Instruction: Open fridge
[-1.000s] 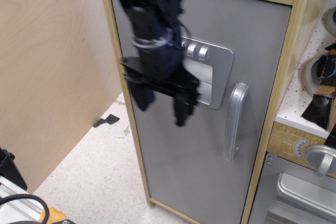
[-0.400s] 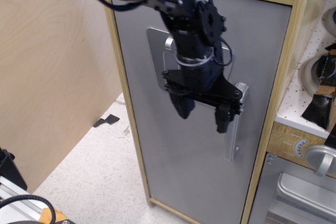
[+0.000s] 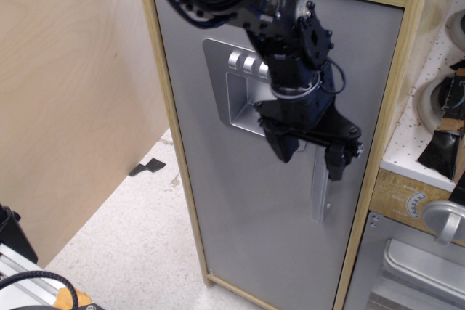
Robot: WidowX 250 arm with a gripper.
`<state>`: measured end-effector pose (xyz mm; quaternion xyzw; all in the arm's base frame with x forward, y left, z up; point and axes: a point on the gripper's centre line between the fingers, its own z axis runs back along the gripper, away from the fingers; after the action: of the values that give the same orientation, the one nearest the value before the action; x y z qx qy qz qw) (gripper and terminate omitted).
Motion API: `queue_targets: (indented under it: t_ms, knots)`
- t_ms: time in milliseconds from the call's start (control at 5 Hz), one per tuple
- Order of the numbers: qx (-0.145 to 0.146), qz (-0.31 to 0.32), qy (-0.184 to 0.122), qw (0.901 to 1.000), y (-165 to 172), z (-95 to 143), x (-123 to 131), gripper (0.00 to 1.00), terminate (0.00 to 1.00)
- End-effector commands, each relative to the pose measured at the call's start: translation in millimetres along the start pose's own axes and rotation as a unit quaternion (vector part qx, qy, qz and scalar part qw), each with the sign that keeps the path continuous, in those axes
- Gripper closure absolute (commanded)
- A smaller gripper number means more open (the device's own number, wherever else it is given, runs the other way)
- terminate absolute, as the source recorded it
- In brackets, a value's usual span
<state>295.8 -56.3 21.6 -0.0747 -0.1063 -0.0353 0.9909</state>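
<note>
The fridge (image 3: 269, 201) stands between a plywood panel and the toy oven, its grey door shut. The hand (image 3: 312, 156), fingers apart, straddles the top of the silver bar handle (image 3: 320, 192). Best to centre on the bar, clamp squarely, then pull outward. Open floor (image 3: 138, 230) lies in front; the oven knob (image 3: 445, 221) is near.

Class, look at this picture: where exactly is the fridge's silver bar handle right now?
The handle stands upright on the right side of the grey fridge door, lower right of the dispenser panel; the open gripper covers its top.
</note>
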Motion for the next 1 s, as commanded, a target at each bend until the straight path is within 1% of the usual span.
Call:
queue_targets:
  t_ms: [0, 200, 400, 600, 800]
  knots:
    - [-0.004, -0.008, -0.059, 0.9982, -9.8, -1.6, 39.5, 0.0, 0.0]
    - [-0.005, -0.002, -0.077, 0.997, -10.0, -4.9, 51.3, 0.0, 0.0]
    - [0.009, 0.026, -0.102, 0.9944, -13.6, -8.3, 49.0, 1.0, 0.0]
    - [0.019, 0.031, -0.105, 0.9938, -15.0, -7.2, 47.8, 1.0, 0.0]
    - [0.02, 0.035, -0.095, 0.9947, -14.0, -5.1, 41.9, 1.0, 0.0]
